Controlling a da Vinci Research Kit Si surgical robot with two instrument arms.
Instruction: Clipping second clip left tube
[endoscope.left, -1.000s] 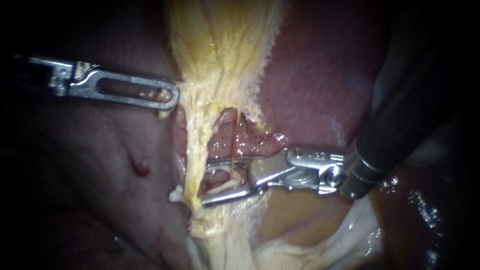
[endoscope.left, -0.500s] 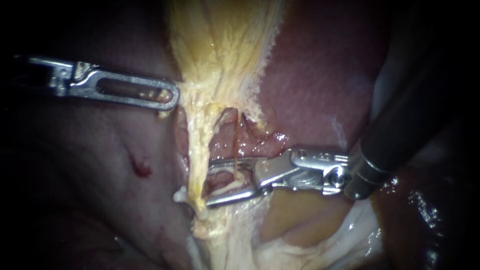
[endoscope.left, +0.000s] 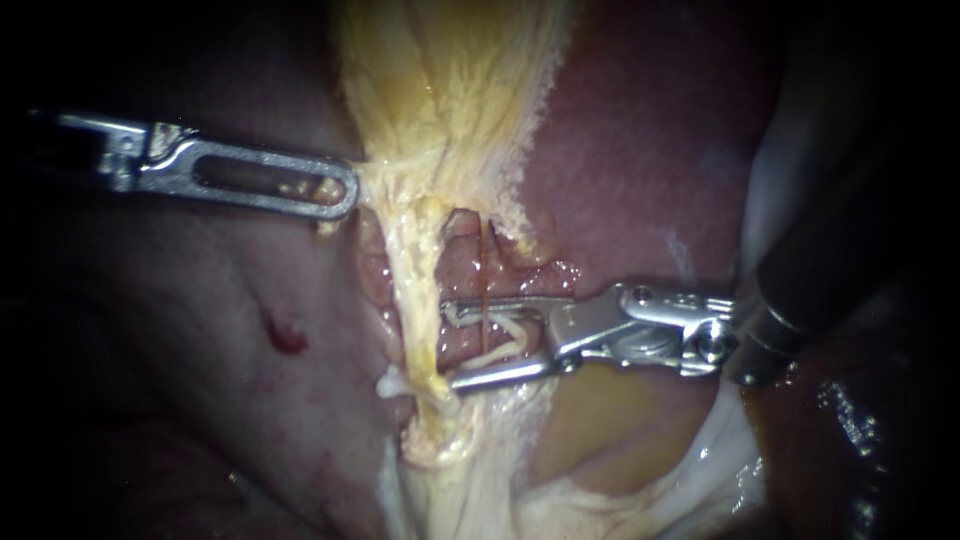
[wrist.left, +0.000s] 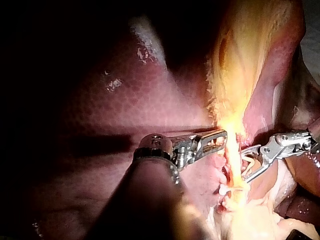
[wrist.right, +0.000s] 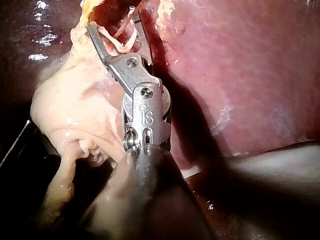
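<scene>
My left instrument (endoscope.left: 335, 195) comes in from the left, its slotted jaws shut on the yellow tissue band (endoscope.left: 440, 110); the left wrist view shows the same grip (wrist.left: 217, 139). A pale yellow tube (endoscope.left: 415, 300) runs down from that band. To its right hangs a thin reddish tube (endoscope.left: 484, 265). My right instrument (endoscope.left: 450, 342) stands open, its jaws straddling the reddish tube and holding an open white clip, their tips against the yellow tube. The right wrist view (wrist.right: 112, 22) shows the clip between the open jaws. A small white piece (endoscope.left: 390, 383) sits left of the yellow tube.
Dark red liver (endoscope.left: 640, 150) fills the upper right behind the right instrument's shaft (endoscope.left: 820, 270). Pale tan tissue (endoscope.left: 600, 420) lies under the right jaws. Pink tissue with a small red spot (endoscope.left: 283, 335) spreads to the left.
My right instrument has drawn to the right and slightly up, jaws still open. The yellow tube and the white piece shifted right with it. The left instrument has held still.
</scene>
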